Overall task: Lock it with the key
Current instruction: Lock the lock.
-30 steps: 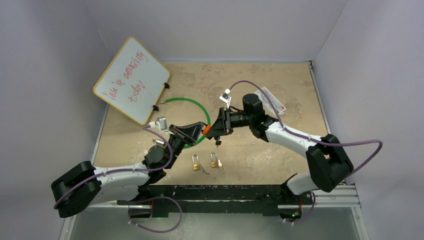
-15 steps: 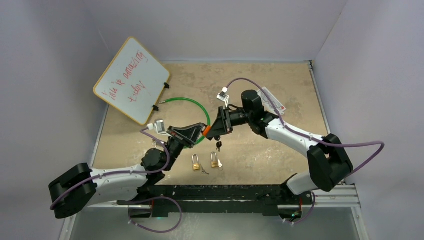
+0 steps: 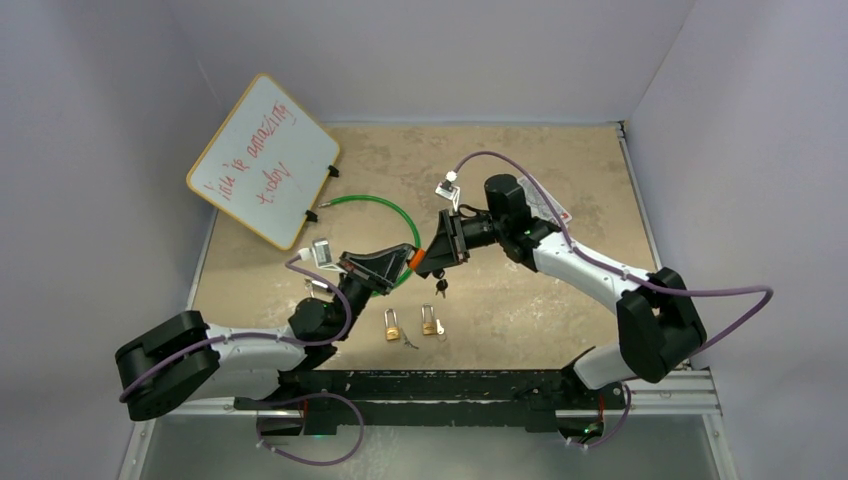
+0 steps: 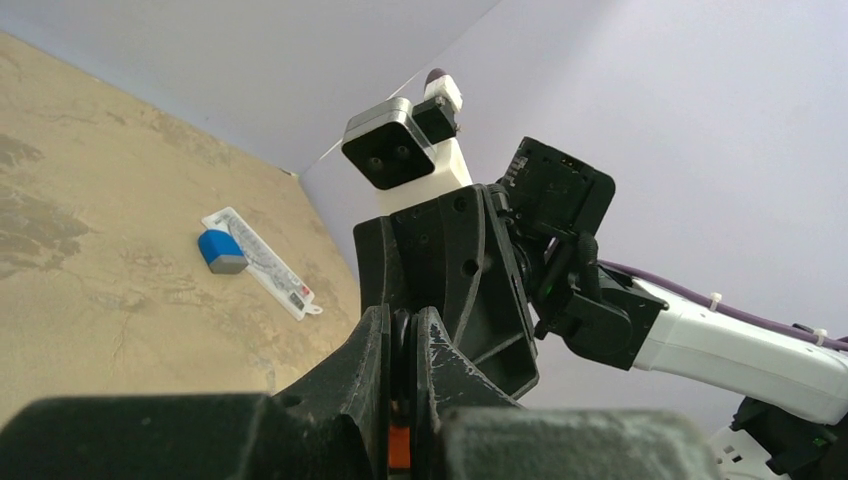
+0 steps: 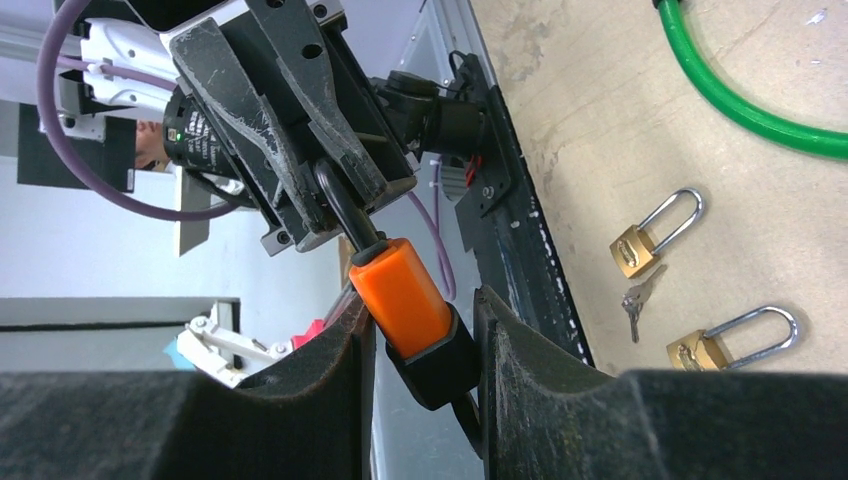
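Observation:
An orange padlock (image 3: 413, 262) with a black shackle and black base hangs in the air between my two grippers, above the table's middle. My left gripper (image 3: 404, 263) is shut on the shackle (image 4: 403, 335). The orange body shows just below its fingers (image 4: 399, 447). My right gripper (image 3: 428, 258) is shut on the lock's lower end, pinching the orange body (image 5: 403, 288) and black base (image 5: 437, 358) between its fingers. A dark bunch of keys (image 3: 440, 288) dangles under the lock. In the right wrist view the left gripper (image 5: 335, 195) grips the shackle just above the body.
Two brass padlocks (image 3: 391, 325) (image 3: 430, 322) and a small key (image 3: 410, 341) lie on the table near the front. A green cable loop (image 3: 385, 205) lies behind. A whiteboard (image 3: 262, 160) leans at the back left. A white and blue card (image 4: 245, 258) lies at the back right.
Both grippers have kept their hold on the lock and risen slightly. The left arm's elbow has swung inward, and the dangling keys have swung a little.

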Action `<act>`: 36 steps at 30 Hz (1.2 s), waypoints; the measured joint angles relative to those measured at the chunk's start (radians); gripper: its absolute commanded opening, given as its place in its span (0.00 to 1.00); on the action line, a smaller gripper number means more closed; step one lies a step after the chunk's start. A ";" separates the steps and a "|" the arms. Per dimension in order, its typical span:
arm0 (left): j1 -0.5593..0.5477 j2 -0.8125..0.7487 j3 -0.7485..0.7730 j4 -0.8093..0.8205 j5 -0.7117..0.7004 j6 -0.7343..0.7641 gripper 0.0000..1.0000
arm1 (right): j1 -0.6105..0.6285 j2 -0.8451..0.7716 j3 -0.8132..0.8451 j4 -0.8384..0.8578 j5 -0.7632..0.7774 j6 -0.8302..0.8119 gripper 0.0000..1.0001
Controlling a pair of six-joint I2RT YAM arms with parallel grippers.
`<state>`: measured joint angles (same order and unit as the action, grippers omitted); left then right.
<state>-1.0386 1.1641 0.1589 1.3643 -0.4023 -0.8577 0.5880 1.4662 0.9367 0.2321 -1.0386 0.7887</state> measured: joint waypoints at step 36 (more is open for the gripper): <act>0.043 -0.437 0.118 -0.764 0.251 0.040 0.69 | 0.093 -0.217 -0.240 0.176 0.272 0.045 0.00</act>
<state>-0.9958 0.7269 0.2771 0.6003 -0.1509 -0.8177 0.6815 1.2488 0.6968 0.4080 -0.7662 0.8337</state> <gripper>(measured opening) 0.603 0.372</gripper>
